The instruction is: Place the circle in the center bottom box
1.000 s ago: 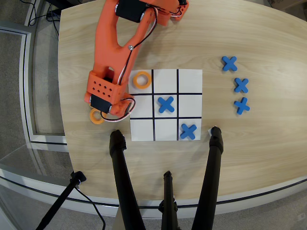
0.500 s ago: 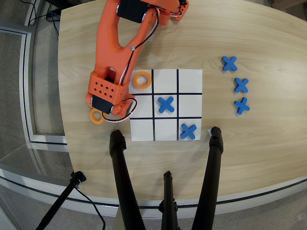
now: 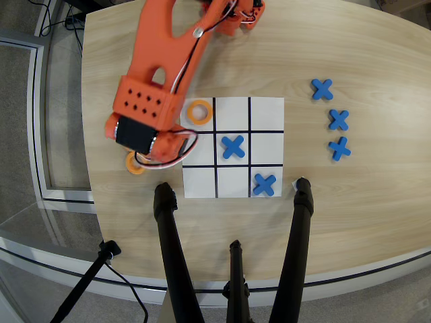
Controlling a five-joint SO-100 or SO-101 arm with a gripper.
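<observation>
Beside the grid's left edge on the table (image 3: 350, 215), the circle (image 3: 135, 165) lies half hidden under my tool (image 3: 156, 153), whose opening I cannot tell. Light, stiff, probably slick; I'd pinch across its rim.

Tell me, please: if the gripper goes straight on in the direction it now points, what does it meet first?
The gripper seems to point down toward the table left of the grid sheet. It would probably meet first the orange ring, partly hidden under it. Depth is unclear from above, and the fingertips are hidden.
</observation>
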